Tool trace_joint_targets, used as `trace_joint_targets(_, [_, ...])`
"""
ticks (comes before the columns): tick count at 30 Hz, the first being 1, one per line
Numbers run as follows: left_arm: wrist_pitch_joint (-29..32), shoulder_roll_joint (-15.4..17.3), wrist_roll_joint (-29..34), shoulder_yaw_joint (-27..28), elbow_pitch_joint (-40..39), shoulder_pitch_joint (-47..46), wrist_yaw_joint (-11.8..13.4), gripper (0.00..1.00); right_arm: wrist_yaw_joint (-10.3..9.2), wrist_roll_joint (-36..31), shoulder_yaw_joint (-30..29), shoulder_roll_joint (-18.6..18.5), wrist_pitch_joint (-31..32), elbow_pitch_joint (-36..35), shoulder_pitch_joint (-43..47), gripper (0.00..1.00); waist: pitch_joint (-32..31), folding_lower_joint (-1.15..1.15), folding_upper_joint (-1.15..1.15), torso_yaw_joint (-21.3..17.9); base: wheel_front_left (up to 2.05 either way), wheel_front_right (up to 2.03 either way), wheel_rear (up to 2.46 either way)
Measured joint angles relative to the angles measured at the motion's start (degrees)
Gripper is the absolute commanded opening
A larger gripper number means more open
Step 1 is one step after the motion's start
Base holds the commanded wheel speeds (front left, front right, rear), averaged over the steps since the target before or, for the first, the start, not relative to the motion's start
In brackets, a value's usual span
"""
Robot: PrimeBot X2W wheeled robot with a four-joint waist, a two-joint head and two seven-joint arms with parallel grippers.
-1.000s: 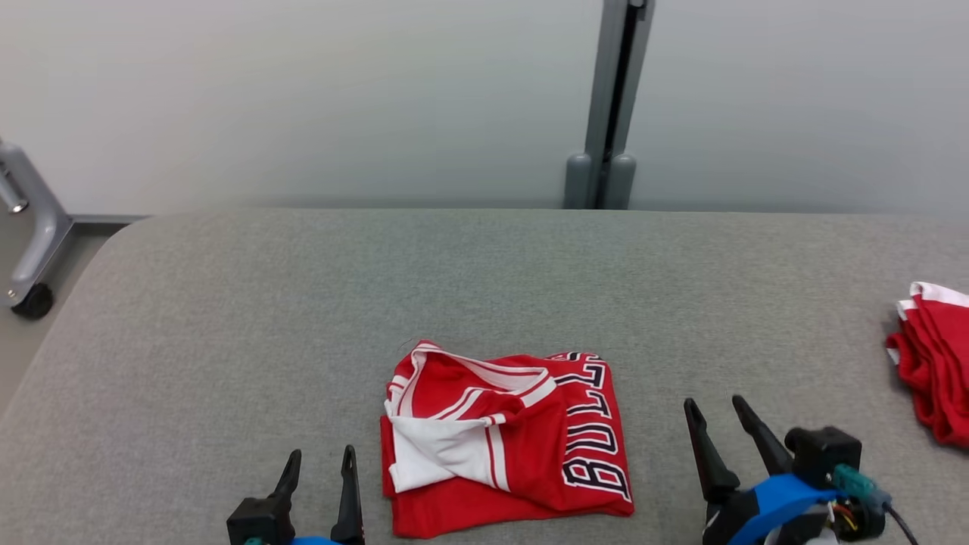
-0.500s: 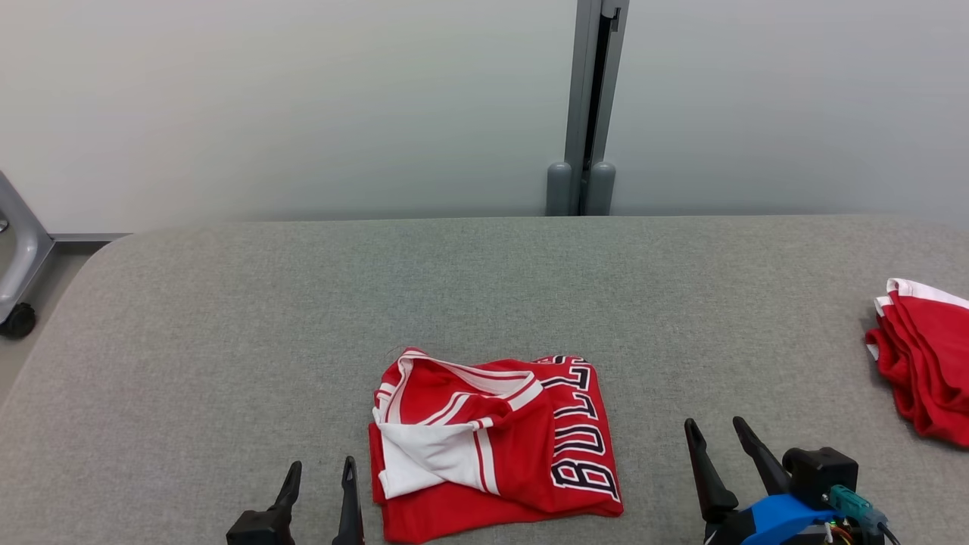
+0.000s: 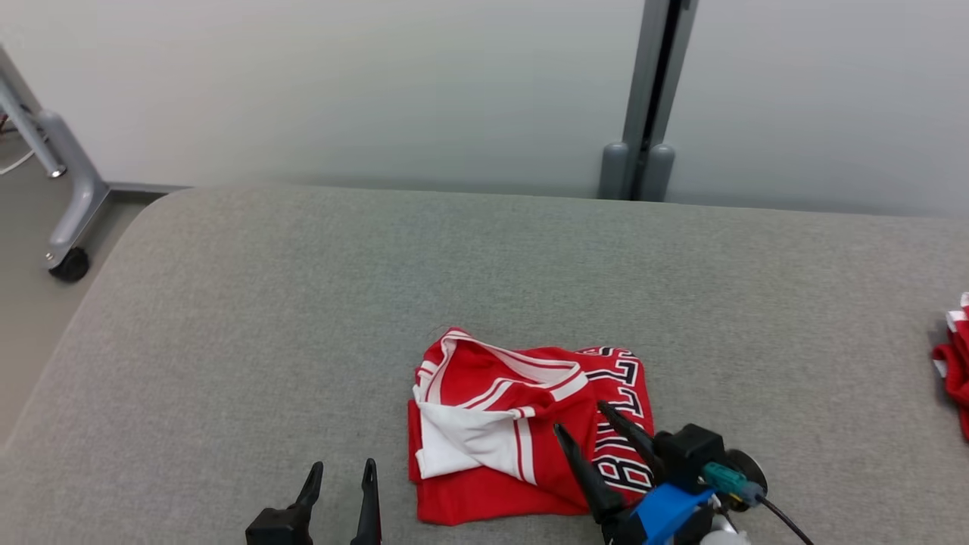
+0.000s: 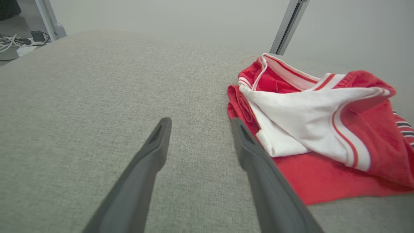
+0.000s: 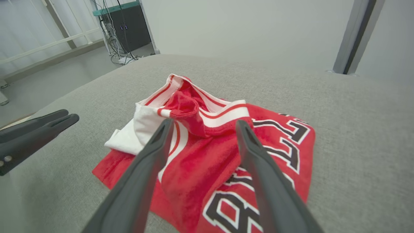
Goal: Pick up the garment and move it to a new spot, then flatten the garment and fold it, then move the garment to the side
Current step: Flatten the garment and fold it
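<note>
The garment [image 3: 522, 446], a folded red jersey with white trim and black lettering, lies on the grey padded table [image 3: 227, 303] near its front edge. My right gripper [image 3: 581, 418] hangs open over the jersey's lettered right side. In the right wrist view its fingers [image 5: 204, 122] straddle the raised red and white collar fold of the garment [image 5: 291, 136], with nothing clamped. My left gripper [image 3: 342, 465] stands open just left of the jersey. In the left wrist view it [image 4: 200, 121] points over bare table beside the garment [image 4: 323, 129]. The left gripper [image 5: 38, 126] also appears at the left of the right wrist view.
Another red and white cloth [image 3: 955, 356] lies at the table's far right edge. A grey post [image 3: 643, 113] stands against the wall behind the table. A wheeled stand leg [image 3: 68, 227] is on the floor off the left corner.
The head camera has turned, shifting the whole picture. My right gripper has moved left from bare table to above the jersey's lettered side. The left gripper and the jersey have stayed put.
</note>
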Motion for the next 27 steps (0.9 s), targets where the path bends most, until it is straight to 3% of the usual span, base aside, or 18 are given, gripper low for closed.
trace_joint_targets(12, [0.0,0.0,-1.3,-0.6,0.2,-1.2,0.3,1.0,0.0,-0.3,6.7,-2.8,0.0,6.4,-8.5,1.0,3.9,0.0,0.0,4.4,0.0,0.0,0.0])
trace_joint_targets(13, [0.0,0.0,-1.4,-0.7,0.1,-1.4,0.3,1.0,0.0,-0.4,7.0,-2.8,0.0,6.5,-8.8,0.78,4.1,0.0,0.0,4.5,0.0,0.0,0.0])
trace_joint_targets(14, [0.0,0.0,-1.6,-0.9,0.1,-1.5,0.3,1.0,0.0,-0.4,7.5,-2.9,0.0,6.4,-9.1,0.31,4.3,0.0,0.0,4.7,0.0,0.0,0.0])
trace_joint_targets(15, [0.0,0.0,-1.7,-1.0,0.0,-1.7,0.4,1.0,0.0,-0.4,8.1,-2.9,0.0,6.4,-9.3,0.0,4.5,0.0,0.0,4.9,0.0,0.0,0.0])
trace_joint_targets(19, [0.0,0.0,-2.1,-1.5,0.0,-2.2,0.5,1.0,0.0,1.6,10.9,-2.9,0.0,3.8,-9.3,0.0,4.9,0.0,0.0,5.2,0.0,0.0,0.0])
trace_joint_targets(27, [0.0,0.0,-2.2,-2.1,0.4,-2.5,0.1,1.0,0.0,11.9,28.0,-5.1,0.0,-1.0,-9.0,0.0,3.8,0.0,0.0,6.0,0.0,0.0,0.0])
